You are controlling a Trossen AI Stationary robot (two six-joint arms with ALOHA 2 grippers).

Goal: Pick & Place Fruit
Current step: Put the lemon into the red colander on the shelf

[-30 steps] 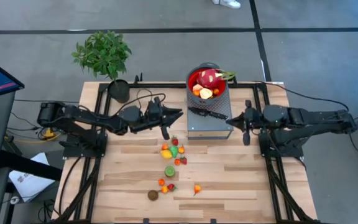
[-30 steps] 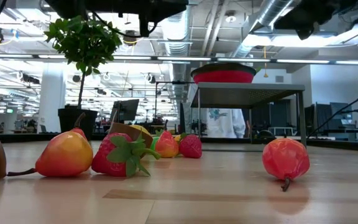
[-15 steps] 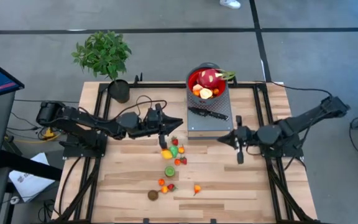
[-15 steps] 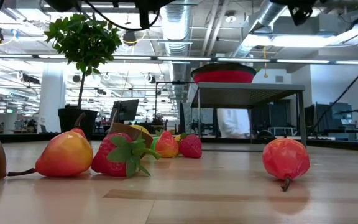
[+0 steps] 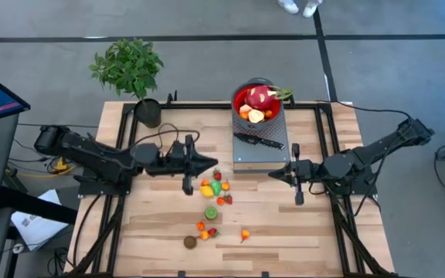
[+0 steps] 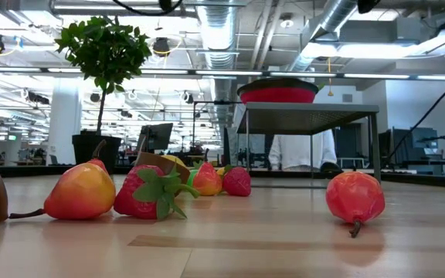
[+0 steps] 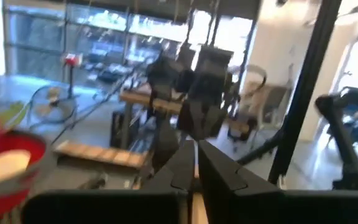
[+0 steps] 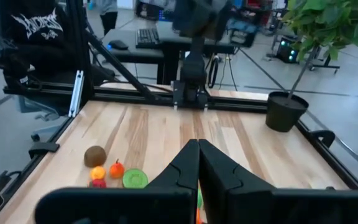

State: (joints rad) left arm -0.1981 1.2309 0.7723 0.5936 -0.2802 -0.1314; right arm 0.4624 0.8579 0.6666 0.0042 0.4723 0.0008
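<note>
The red bowl (image 5: pixel 257 102) is holding a dragon fruit (image 5: pixel 259 96); both clenched grippers, left (image 5: pixel 213 161) and right (image 5: pixel 273 174), are gripping nothing.

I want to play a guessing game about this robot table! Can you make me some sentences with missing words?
1. The round red bowl already holds a big pink ____ fruit.
2. The black-handled knife lies on the grey ____, just in front of the bowl.
3. The potted plant stands at the table's corner on the ____ arm's side.
4. The left gripper and the right gripper are both ____.

Missing words: dragon; stand; left; shut
</note>
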